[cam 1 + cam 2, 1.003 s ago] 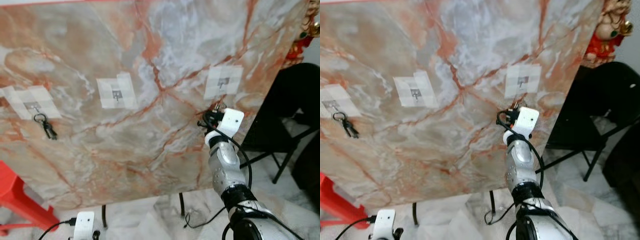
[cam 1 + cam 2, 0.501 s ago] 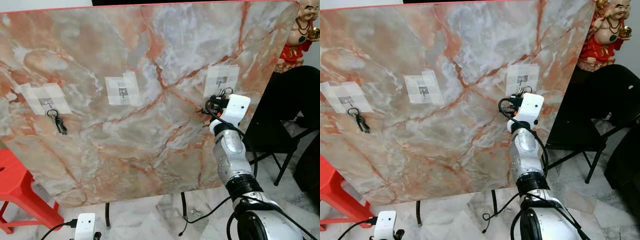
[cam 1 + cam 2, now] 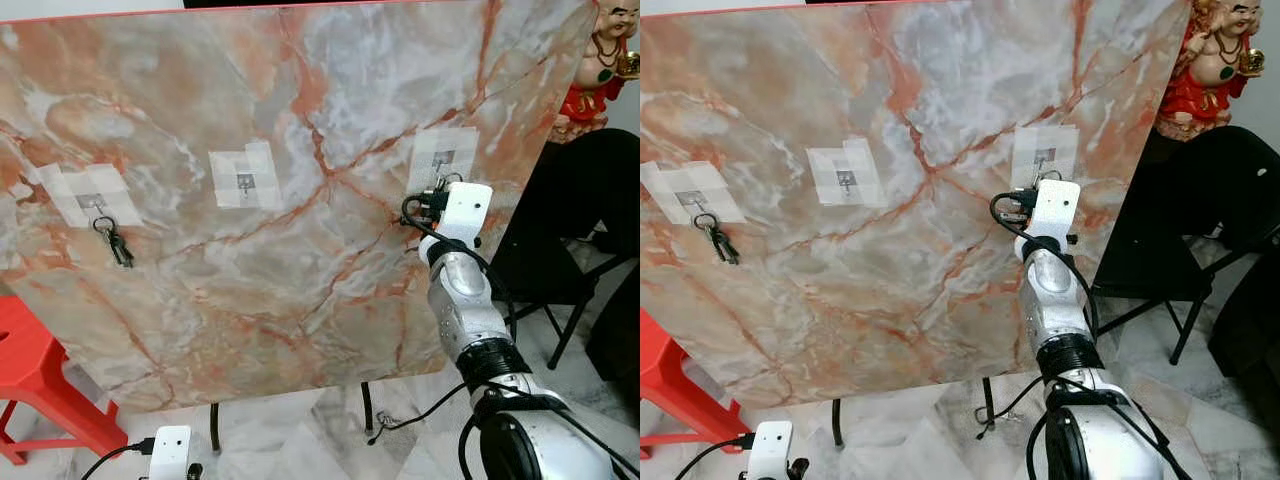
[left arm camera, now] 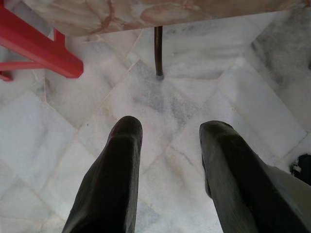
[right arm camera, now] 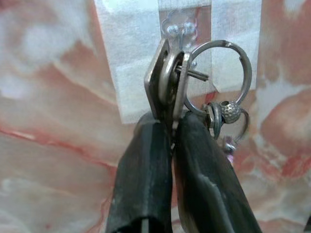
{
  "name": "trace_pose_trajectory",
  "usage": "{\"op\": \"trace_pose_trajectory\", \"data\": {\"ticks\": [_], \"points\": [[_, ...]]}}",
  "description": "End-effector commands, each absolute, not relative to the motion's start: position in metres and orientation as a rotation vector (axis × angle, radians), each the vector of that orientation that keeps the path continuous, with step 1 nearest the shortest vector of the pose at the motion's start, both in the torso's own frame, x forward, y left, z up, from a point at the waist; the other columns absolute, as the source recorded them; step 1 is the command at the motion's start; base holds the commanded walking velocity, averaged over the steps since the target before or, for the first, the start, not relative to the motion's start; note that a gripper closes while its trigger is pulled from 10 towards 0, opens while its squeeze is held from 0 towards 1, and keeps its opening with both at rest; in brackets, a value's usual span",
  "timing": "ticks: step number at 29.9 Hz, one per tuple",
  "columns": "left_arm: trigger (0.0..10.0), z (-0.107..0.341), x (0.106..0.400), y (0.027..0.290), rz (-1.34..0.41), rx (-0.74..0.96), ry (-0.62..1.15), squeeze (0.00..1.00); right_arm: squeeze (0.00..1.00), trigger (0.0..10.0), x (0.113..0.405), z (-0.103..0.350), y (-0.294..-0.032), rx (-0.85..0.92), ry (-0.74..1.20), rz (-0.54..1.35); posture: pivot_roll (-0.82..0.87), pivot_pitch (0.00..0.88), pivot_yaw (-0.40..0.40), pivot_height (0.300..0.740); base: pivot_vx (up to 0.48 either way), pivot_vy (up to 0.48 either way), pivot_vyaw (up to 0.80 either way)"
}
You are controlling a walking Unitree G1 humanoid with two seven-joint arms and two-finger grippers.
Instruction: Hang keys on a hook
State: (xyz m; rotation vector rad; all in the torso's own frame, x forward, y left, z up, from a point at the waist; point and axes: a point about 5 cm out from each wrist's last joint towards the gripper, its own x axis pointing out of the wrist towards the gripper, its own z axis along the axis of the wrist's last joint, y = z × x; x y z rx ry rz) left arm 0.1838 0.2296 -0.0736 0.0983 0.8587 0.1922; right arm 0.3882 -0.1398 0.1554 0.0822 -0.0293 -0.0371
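1. Up at the marble board [image 3: 300,230], the right gripper [image 5: 167,128] is raised to the taped hook [image 3: 1044,156] at the board's three o'clock side, its two black fingers [image 5: 141,170] pressed together on a flat metal tab of the keys [image 5: 170,87].
2. Beside that tab, a round key ring [image 5: 223,73] and a small beaded ball hang at the fingers' tips, just in front of the white tape (whether the ring is on the hook cannot be told).
3. Another bunch of keys [image 3: 115,242] hangs from the hook at the board's nine o'clock side; a third taped hook [image 3: 244,182] sits near the middle.
4. Down low, the left gripper [image 4: 167,141] hangs idle over the marble floor [image 4: 204,63], its fingers apart, with a red stool [image 4: 34,46] near.
5. A red figurine [image 3: 1220,60] stands past the board's upper right corner, above a black chair [image 3: 1210,200].
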Motion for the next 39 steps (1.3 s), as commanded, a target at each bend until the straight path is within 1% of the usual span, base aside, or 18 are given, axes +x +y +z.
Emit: {"op": "trace_pose_trajectory", "data": {"ticks": [1, 13, 21, 36, 39], "points": [[10.0, -0.074, 0.182, 0.231, 0.197, 0.093, 0.868, 0.0, 0.0, 10.0, 0.393, 0.162, -0.14, 0.052, -0.017, -0.037, 0.02, 0.0, 0.002, 0.723, 0.0, 0.0, 0.0], [10.0, -0.074, 0.183, 0.231, 0.199, 0.095, 0.863, 0.0, 0.0, 10.0, 0.401, 0.175, -0.138, 0.029, -0.009, 0.012, 0.03, 0.0, 0.003, 0.723, 0.0, 0.0, 0.0], [10.0, -0.073, 0.184, 0.231, 0.195, 0.097, 0.859, 0.0, 0.0, 10.0, 0.403, 0.173, -0.135, -0.003, 0.036, 0.049, 0.03, 0.0, 0.003, 0.723, 0.0, 0.0, 0.0], [10.0, -0.073, 0.185, 0.231, 0.189, 0.101, 0.857, 0.0, 0.0, 10.0, 0.407, 0.179, -0.137, 0.004, 0.045, 0.047, 0.03, 0.0, 0.006, 0.723, 0.0, 0.0, 0.0], [10.0, -0.073, 0.185, 0.231, 0.188, 0.101, 0.858, 0.0, 0.0, 10.0, 0.407, 0.176, -0.138, -0.001, 0.077, 0.048, 0.03, 0.0, 0.006, 0.723, 0.0, 0.0, 0.0]]}}
